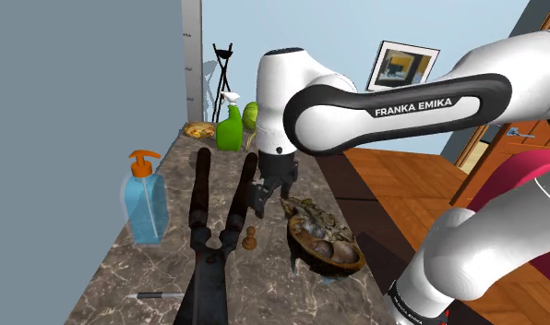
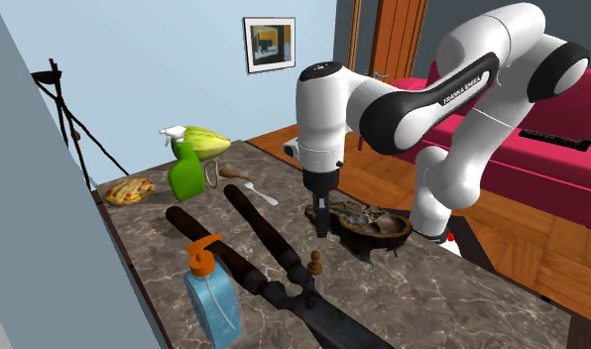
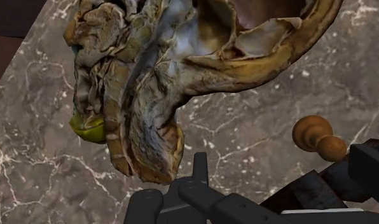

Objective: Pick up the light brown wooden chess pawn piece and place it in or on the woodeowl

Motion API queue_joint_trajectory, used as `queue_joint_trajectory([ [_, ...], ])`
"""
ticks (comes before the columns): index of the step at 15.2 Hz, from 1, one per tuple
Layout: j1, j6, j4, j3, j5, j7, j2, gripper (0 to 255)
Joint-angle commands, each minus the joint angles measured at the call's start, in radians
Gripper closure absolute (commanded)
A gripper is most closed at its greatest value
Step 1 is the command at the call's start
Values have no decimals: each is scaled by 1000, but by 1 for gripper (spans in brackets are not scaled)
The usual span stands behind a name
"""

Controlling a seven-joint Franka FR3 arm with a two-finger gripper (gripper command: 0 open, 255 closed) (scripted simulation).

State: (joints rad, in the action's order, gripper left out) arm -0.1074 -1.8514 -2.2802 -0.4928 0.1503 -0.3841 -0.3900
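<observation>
The brown wooden pawn (image 1: 250, 238) (image 2: 314, 263) stands upright on the marble top, beside the pivot of the big black shears (image 1: 213, 242) (image 2: 256, 241). The rough brown wooden bowl (image 1: 325, 244) (image 2: 369, 224) lies next to it. My black gripper (image 1: 268, 195) (image 2: 321, 225) hangs low over the table between the bowl's rim and the shears' handle, its fingers open with nothing in them. In the wrist view the gripper (image 3: 199, 173) points at bare marble just off the bowl (image 3: 182, 70), and the pawn (image 3: 319, 138) sits off to one side.
A blue soap dispenser (image 1: 144, 201) (image 2: 212, 299) stands near the wall. A green spray bottle (image 1: 229, 127) (image 2: 187, 174), a spoon (image 2: 257, 189) and bread (image 2: 128, 189) sit at the far end. A pen (image 1: 159, 294) lies by the near edge.
</observation>
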Motion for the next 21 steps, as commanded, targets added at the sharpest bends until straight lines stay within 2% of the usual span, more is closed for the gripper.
queue_joint_trajectory([
  [1, -2, -19, 40, -49, -15, -60, 69, 0],
  [4, -6, -40, 97, -108, -50, -140, 165, 0],
  [12, -7, -145, 13, -118, -58, -149, 190, 0],
  [19, -7, -145, 13, -118, -58, -148, 189, 0],
  [20, -7, -145, 13, -118, -58, -148, 189, 255],
  [21, -7, -145, 13, -118, -58, -148, 189, 255],
])
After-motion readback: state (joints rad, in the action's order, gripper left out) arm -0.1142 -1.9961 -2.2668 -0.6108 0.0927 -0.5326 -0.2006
